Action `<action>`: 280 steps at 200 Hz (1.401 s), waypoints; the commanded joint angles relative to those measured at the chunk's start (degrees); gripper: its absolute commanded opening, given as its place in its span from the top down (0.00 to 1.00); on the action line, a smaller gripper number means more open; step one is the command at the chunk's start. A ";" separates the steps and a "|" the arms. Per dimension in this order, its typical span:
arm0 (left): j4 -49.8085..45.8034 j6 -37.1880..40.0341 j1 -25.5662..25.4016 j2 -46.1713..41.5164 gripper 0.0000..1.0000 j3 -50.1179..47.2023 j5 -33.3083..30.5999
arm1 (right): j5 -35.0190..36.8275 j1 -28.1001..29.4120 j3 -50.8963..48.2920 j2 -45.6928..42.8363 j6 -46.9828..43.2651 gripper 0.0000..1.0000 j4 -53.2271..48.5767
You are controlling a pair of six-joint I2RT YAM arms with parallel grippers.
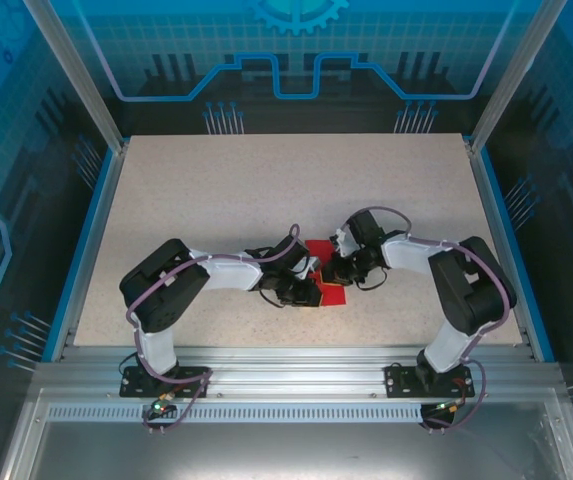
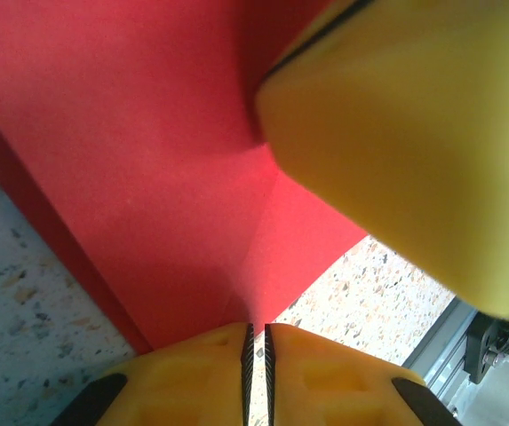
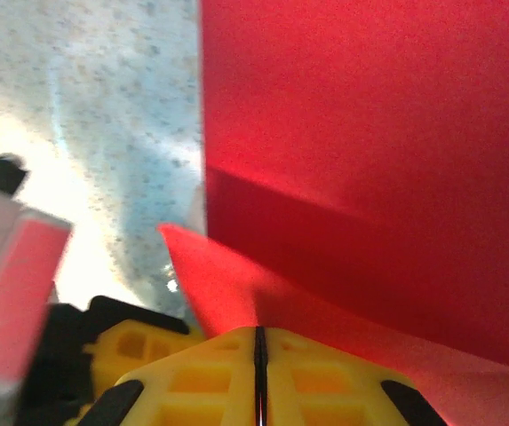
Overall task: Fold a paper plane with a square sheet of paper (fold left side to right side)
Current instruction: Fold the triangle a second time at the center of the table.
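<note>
Left wrist view first: closest to us the left fingers point(image 2: 227, 355) are drawn almost together. A raised crease of the square sheet of paper point(image 2: 147, 177) runs straight down into the slit between them, so we judge them to be nipping the red sheet at that fold. Just beyond, the right fingers point(image 2: 414, 133) come in from the upper right and touch the same sheet beside the crease. In the right wrist view those fingers point(image 3: 236, 355) are clenched tight with their tips at the paper point(image 3: 369, 133); whether any of it is caught between them we cannot tell. From above, the sheet point(image 1: 332, 296) lies on the speckled surface point(image 1: 266, 180) towards its near edge, its long axis running away from the bases. The left fingers point(image 1: 304, 290) sit towards its near edge and the right fingers point(image 1: 338, 268) farther back, both over its left to middle part. We judge that the coming fold turns on carrying the left side across that axis towards the right.
</note>
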 commanded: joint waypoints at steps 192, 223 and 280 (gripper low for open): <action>-1.49 -0.49 1.58 -1.07 0.69 -0.99 1.71 | 0.79 0.67 1.30 3.20 -0.91 0.93 -1.27; -2.99 -0.20 1.44 0.13 0.70 -1.60 0.64 | 0.31 0.53 1.82 -0.19 -1.47 0.95 -2.60; -5.35 0.38 0.71 0.71 0.74 -0.94 -1.52 | -1.09 2.58 -0.73 -2.00 -0.35 0.98 -2.59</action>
